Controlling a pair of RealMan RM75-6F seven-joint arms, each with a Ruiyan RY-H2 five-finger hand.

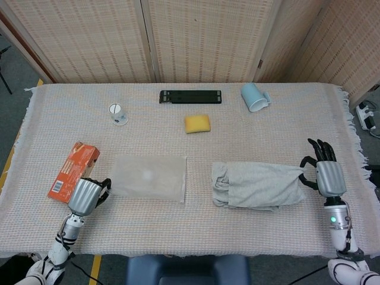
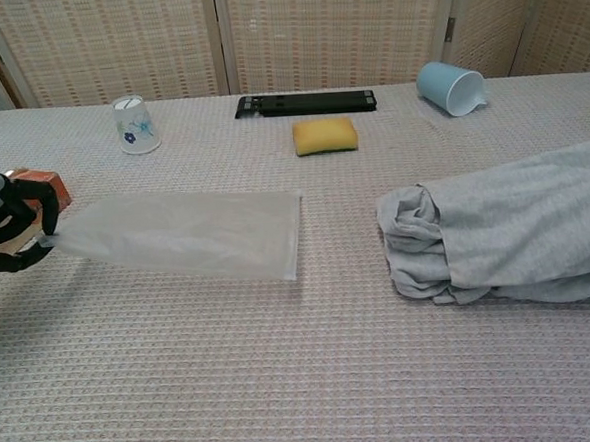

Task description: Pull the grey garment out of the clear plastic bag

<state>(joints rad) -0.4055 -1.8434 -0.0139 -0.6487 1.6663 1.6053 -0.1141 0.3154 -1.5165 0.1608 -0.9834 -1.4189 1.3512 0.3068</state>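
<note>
Where the woven table cover (image 1: 279,136) reaches its left side, an orange carton (image 1: 72,171) lies flat, and just beside its near end the left hand (image 1: 85,195) has its fingers curled onto the left edge of the clear plastic bag (image 1: 148,177), pinching it; the chest view shows the same pinch at the bag's corner (image 2: 48,239). The bag lies flat and limp on the cloth, stretching rightward from that hand, with nothing inside it. Behind it, toward the far side, stands a small upturned paper cup (image 1: 117,113) with a blue print. Further right along the far edge rests a long black bar-shaped object (image 1: 190,96), and in front of that a yellow sponge (image 1: 197,123) sits alone in the middle of the table. Right of the bag, apart from it across a strip of bare cloth, the grey garment (image 1: 256,186) lies fully outside the bag, bunched into folds at its left end. A light blue mug (image 1: 255,97) lies on its side near the far right. At the garment's right end the right hand (image 1: 324,172) grips the fabric between thumb and fingers, with the other fingers extended; the chest view does not show this hand.
</note>
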